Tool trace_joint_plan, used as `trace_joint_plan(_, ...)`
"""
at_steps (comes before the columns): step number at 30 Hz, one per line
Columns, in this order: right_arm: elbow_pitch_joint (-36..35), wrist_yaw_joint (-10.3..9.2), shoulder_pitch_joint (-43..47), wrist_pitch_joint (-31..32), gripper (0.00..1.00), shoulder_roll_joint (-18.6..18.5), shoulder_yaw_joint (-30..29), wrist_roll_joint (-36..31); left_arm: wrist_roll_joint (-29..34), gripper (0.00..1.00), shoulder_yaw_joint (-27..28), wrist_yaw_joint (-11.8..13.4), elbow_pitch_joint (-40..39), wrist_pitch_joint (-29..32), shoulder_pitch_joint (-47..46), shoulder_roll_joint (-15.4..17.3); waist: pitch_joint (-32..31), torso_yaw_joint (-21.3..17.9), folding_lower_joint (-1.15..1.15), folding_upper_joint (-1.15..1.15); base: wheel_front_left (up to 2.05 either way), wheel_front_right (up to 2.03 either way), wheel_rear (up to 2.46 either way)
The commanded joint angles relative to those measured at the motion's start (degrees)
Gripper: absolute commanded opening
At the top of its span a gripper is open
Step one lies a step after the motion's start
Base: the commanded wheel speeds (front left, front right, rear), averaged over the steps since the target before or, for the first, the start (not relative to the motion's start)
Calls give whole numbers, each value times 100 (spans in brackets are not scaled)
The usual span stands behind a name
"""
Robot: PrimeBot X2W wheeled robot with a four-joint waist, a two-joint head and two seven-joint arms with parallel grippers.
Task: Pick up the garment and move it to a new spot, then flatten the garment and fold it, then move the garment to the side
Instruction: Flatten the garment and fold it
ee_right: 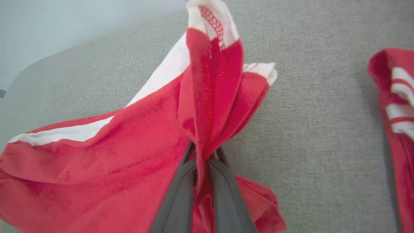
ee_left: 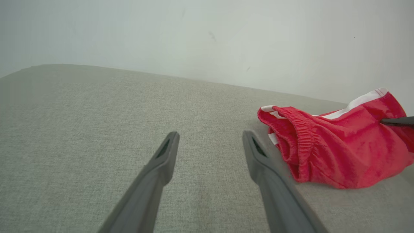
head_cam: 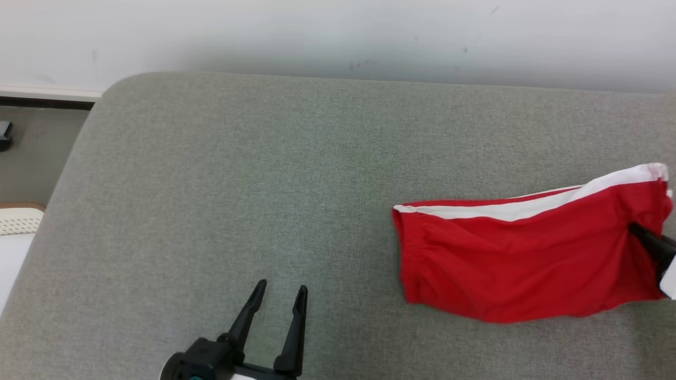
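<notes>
Grey pad, right tool tight on garment, left tool wide, red cloth nearby

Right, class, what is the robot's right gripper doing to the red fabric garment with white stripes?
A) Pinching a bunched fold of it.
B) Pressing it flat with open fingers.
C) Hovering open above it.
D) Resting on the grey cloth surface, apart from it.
A: the right wrist view shows the right gripper shut on a bunched fold of the red fabric garment, with the cloth squeezed between its jaws.
</notes>
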Motion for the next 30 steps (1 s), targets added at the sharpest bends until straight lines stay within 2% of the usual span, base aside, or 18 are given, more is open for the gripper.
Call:
trace_joint_plan(1,13,1,36,-37,0,-40,-27,-14,84,100,35,-5,13,2,52,1,1,0,0,0,0,0,0)
trace_joint_plan(7,-199,1,-17,-23,0,-67,-212,-82,30,100,71,-104,88,2,106,-36,-30,67,0,0,0,0,0)
trace_joint_plan(12,-734,1,140,361,0,228,-96,-75,-138,100,25,-52,88,2,168,-42,-126,131,0,0,0,0,0)
trace_joint_plan(18,-1350,1,179,909,0,1096,222,-392,-280,100,-17,57,78,2,159,-42,-194,175,0,0,0,0,0)
trace_joint_plan(23,-1367,1,45,1044,0,1980,558,-977,-287,100,-42,125,40,2,84,-43,-171,203,0,0,0,0,0)
trace_joint_plan(26,-1155,1,-1,872,0,2212,706,-1326,-228,100,-84,100,44,2,20,-42,-160,263,0,0,0,0,0)
trace_joint_plan(30,-817,1,-87,519,0,2294,750,-1616,-229,100,-93,114,36,1,2,-43,-165,328,0,0,0,0,0)
